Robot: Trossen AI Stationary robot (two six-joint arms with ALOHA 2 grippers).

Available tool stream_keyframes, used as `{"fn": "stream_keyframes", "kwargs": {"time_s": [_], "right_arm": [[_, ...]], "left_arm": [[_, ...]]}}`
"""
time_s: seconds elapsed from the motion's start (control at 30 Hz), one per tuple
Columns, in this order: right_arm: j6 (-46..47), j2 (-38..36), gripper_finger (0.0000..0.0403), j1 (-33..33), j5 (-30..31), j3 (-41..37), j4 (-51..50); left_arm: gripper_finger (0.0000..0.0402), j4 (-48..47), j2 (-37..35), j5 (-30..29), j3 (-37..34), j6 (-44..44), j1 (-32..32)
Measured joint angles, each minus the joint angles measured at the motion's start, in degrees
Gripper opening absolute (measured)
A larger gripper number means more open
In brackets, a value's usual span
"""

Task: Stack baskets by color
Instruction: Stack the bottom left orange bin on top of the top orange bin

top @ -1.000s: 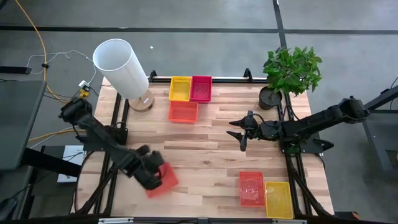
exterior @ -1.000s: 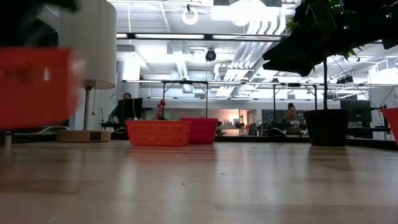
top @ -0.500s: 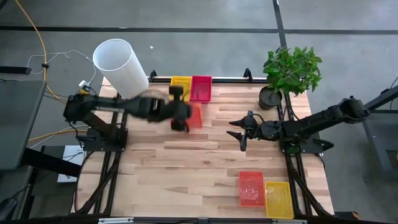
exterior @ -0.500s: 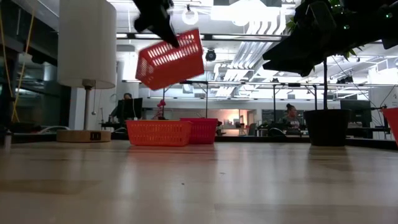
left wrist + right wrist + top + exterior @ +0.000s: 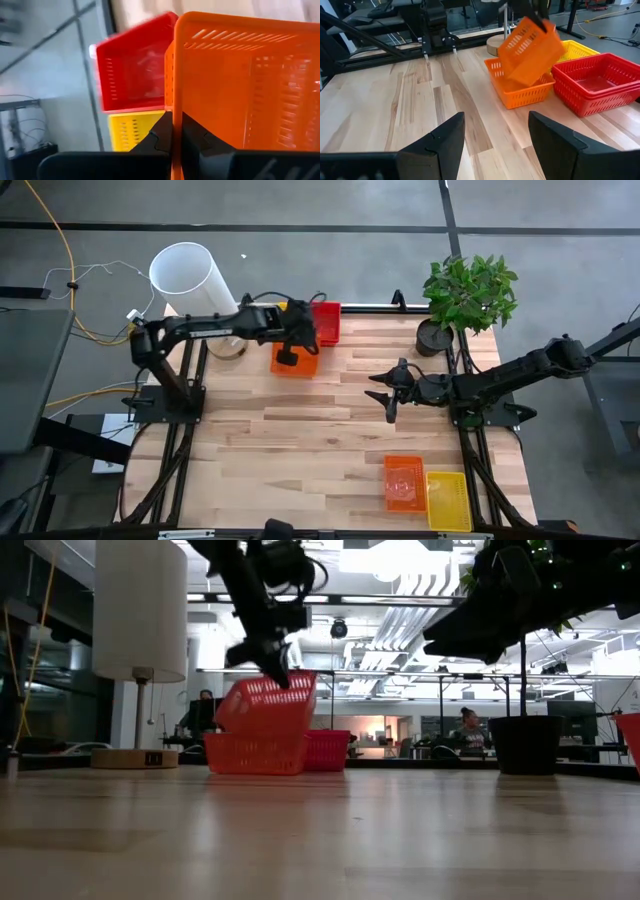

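My left gripper point(image 5: 287, 352) is shut on an orange basket point(image 5: 268, 703). That basket hangs tilted over a second orange basket point(image 5: 255, 753), which rests flat at the table's far middle. Behind it stand a red basket point(image 5: 326, 322) and a yellow basket point(image 5: 135, 131). My right gripper point(image 5: 386, 394) hovers open to the right of the table's middle, with nothing between its fingers point(image 5: 445, 140). Near the right front edge, another orange basket point(image 5: 403, 482) and a yellow one point(image 5: 448, 500) lie side by side. My left gripper pinches one side wall of the held orange basket at its rim point(image 5: 175, 107), one finger inside the basket and one outside. The fingers slant down from the table's left. The basket hangs tilted, its low edge point(image 5: 228, 728) at the resting orange basket's rim; I cannot tell whether they touch.
A tall white cylinder on a round base point(image 5: 192, 285) stands at the far left corner. A potted plant point(image 5: 465, 295) stands at the far right. The wooden table point(image 5: 300, 450) shows bare boards across its middle and near left.
My left gripper has swung from the table's near left up and across to the far middle, rolling as it went and staying shut on the orange basket. The basket has gone from low over the table to high in the air, then down over the resting orange basket.
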Motion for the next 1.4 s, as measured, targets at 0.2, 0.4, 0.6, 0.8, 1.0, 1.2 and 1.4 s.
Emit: {"fn": "stream_keyframes", "kwargs": {"time_s": [0.2,0.4,0.6,0.8,1.0,1.2,1.4], "right_arm": [[0.1,0.0,0.0206,0.0,0.0,0.0,-0.8],[0.0,0.0,0.0206,0.0,0.0,0.0,-1.0],[0.0,0.0,0.0206,0.0,0.0,0.0,-1.0],[0.0,0.0,0.0206,0.0,0.0,0.0,-1.2],[0.3,0.0,0.0206,0.0,0.0,0.0,-1.4],[0.7,0.0,0.0206,0.0,0.0,0.0,-1.4],[1.5,0.0,0.0206,0.0,0.0,0.0,-1.4]], "left_arm": [[0.0000,-0.6,2.0,1.6,0.0,-0.9,-1.3],[0.0000,-5.0,1.6,5.2,0.0,-2.8,-2.8],[0.0000,-9.1,2.0,9.6,0.0,-6.5,-3.7],[0.0000,-10.1,1.5,15.0,0.0,-3.9,-5.7],[0.0000,-12.2,1.5,15.1,0.0,-2.7,-6.9],[0.0005,-12.1,1.5,15.2,0.0,-3.0,-7.4],[0.0047,-12.0,1.5,15.1,0.0,-1.5,-8.7]]}}
